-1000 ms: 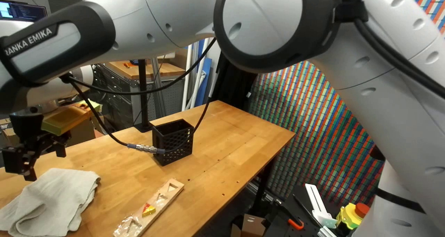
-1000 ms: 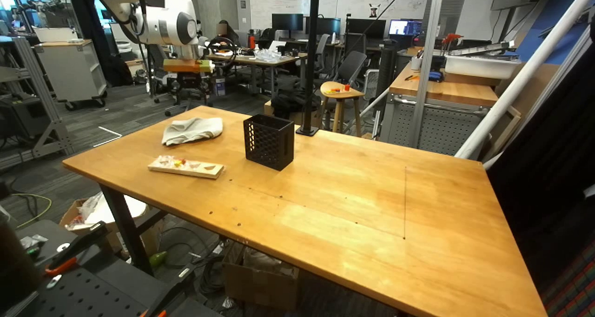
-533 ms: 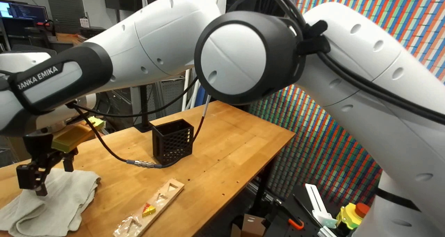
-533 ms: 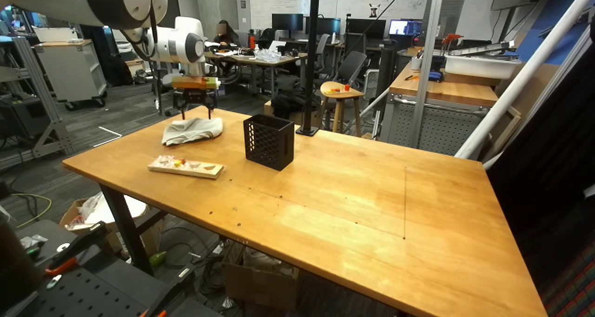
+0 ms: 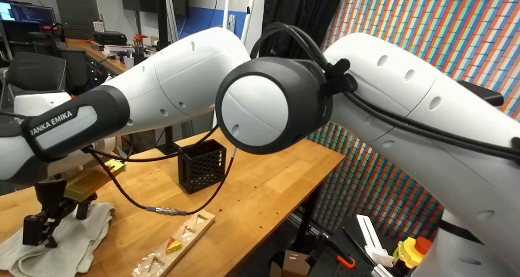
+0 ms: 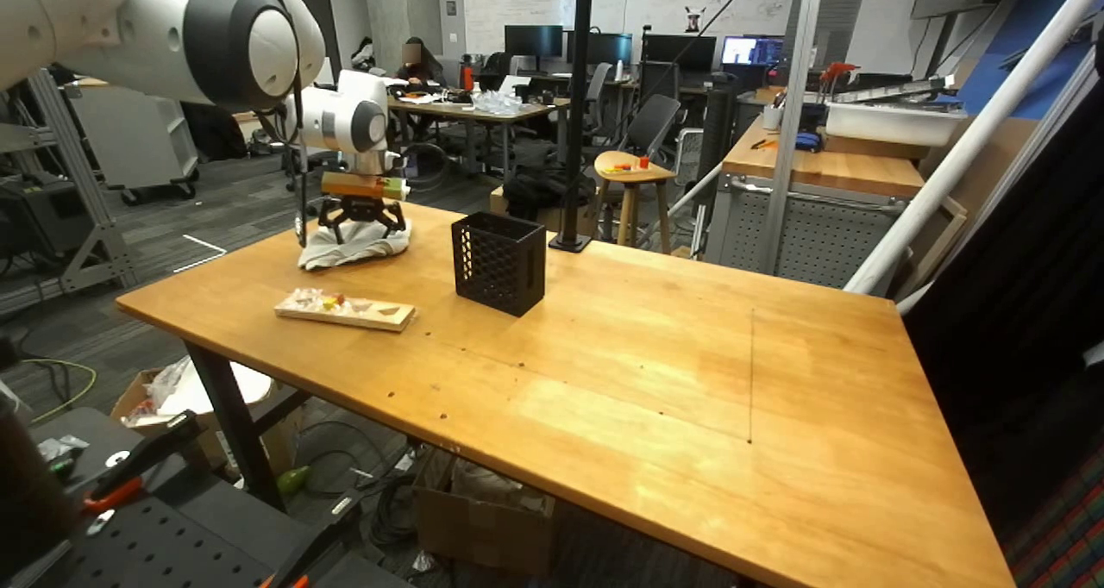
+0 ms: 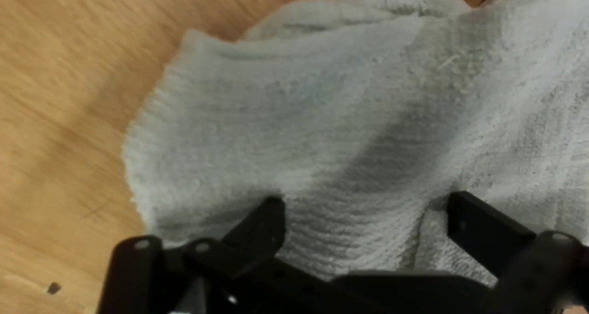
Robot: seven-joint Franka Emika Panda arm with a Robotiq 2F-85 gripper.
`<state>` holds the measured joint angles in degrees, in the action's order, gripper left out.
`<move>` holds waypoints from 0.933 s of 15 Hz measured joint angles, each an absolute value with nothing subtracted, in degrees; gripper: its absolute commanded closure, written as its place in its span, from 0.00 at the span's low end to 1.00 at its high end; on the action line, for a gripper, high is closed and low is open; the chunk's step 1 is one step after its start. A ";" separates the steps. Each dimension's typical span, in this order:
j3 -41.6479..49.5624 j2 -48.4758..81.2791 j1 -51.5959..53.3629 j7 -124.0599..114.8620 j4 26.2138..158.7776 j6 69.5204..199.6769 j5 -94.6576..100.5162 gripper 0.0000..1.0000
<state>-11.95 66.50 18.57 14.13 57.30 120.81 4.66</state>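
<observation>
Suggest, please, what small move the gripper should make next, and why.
I would probably close the gripper gently now: its jaws stand wide apart over the cloth, both fingertips appear to touch the fabric, and creased material lies between them, which closing could pinch.

Wrist view close above cloth [image 7: 340,120]; exteriors share table [image 6: 621,372].

Wrist view: cloth [image 7: 313,120] runs off the right edge; hand [image 7: 366,203] is blurry, its base clipped at bottom. In an exterior view the wooden board [image 5: 186,238] is cut off by the bottom edge. Black crate [image 6: 500,269] hides its inside bottom.
</observation>
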 measured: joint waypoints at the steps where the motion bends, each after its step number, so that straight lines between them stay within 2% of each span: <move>1: -12.17 66.72 18.49 14.13 57.05 120.81 4.11 0.43; 7: -12.61 66.76 18.39 14.10 56.55 120.93 2.96 0.88; 9: -12.61 66.52 18.16 14.10 56.55 120.94 2.97 1.00; 11: -12.53 65.97 17.68 14.10 56.73 120.95 2.98 0.96; 14: -12.25 64.26 16.56 14.10 57.38 120.86 3.07 0.96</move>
